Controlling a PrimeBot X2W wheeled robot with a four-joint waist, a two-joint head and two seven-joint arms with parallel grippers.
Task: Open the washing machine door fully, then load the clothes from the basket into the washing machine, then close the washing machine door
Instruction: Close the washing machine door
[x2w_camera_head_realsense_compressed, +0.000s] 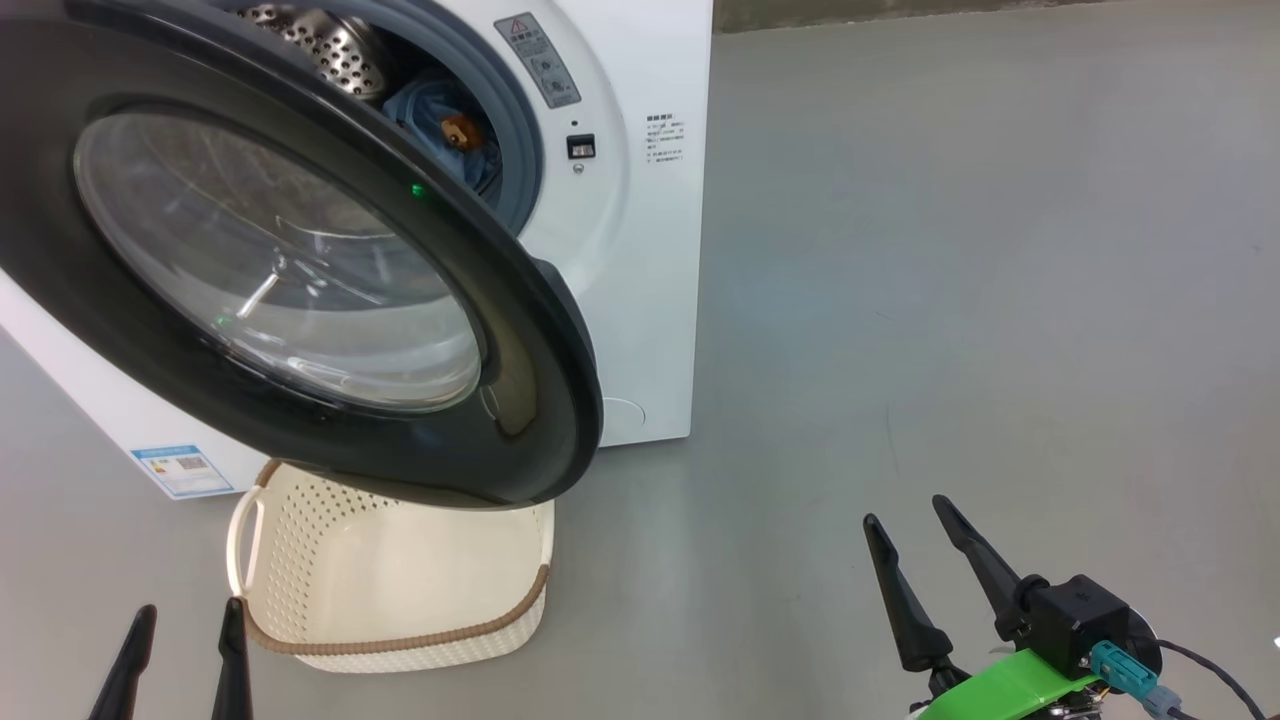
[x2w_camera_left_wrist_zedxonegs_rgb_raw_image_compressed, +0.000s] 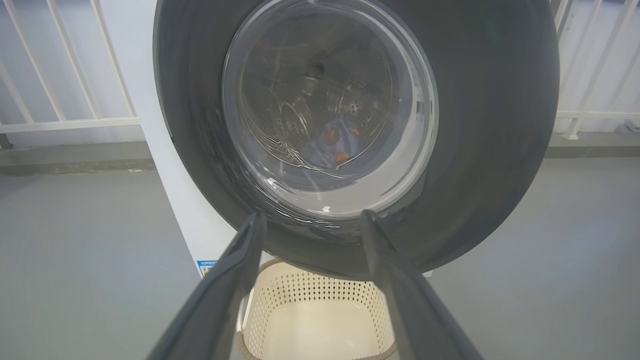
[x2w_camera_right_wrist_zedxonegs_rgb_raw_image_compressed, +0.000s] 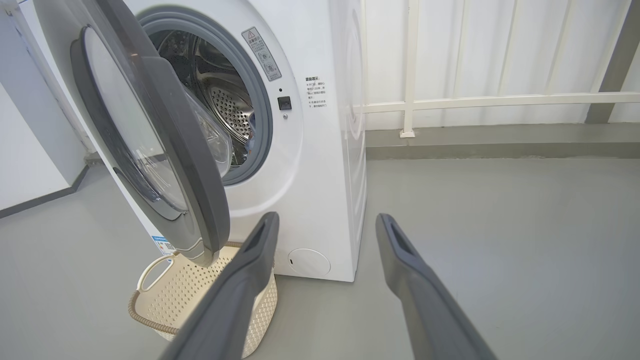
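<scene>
The glossy black washing machine door stands partly open, swung out over the cream basket, which looks empty. Light-blue clothes with an orange patch lie inside the drum of the white washing machine; through the door glass they appear again. My left gripper is open at the lower left, just left of the basket, its fingers pointing at the door from in front. My right gripper is open over bare floor to the right, well clear of the machine and basket.
Grey floor spreads wide to the right of the machine. A white railing and wall run behind it. A blue label sits low on the machine's front, a round white cap near its bottom right.
</scene>
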